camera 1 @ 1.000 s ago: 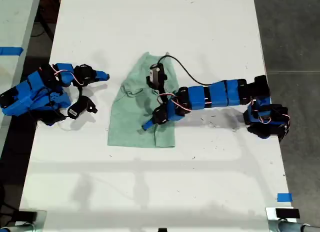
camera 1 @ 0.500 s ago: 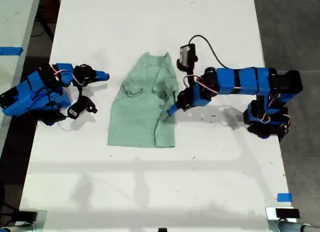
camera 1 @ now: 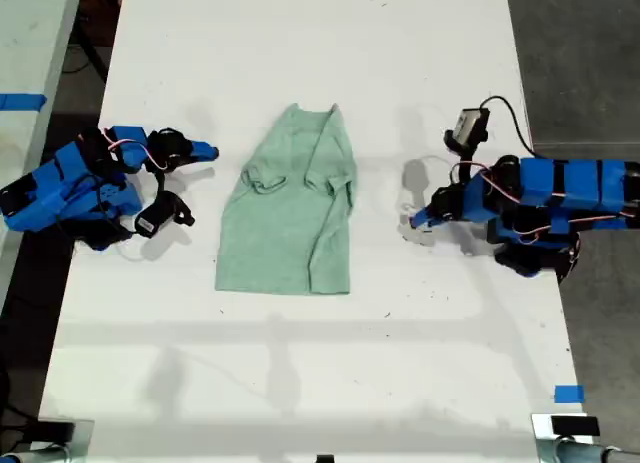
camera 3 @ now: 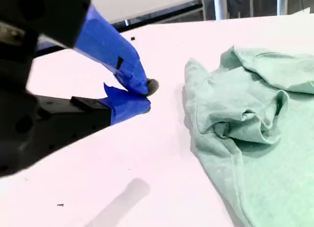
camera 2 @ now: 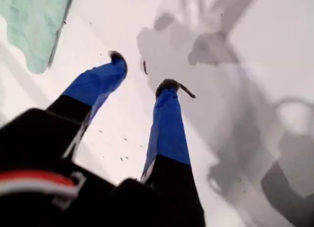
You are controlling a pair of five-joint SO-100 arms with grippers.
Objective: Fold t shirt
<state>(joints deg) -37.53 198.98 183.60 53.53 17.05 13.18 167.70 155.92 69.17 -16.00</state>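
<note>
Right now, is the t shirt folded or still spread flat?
Partly folded: the t shirt has both sleeves turned inward, leaving the body broad and flat, not folded lengthwise.

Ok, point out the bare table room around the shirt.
The white table is bare beyond the small pale mint-green cloth t-shirt's collar and below its hem. It is crowded beside the shirt, near my second gripper and my first gripper.

**Bright, even light with soft shadows**

The white table (camera 1: 300, 63) is brightly lit from overhead and nearly washes out. Soft grey shadows fall beside the arms in the exterior view. The first wrist view is motion-blurred (large, smeared shadows); the second is sharper, its near black housing defocused.
</note>
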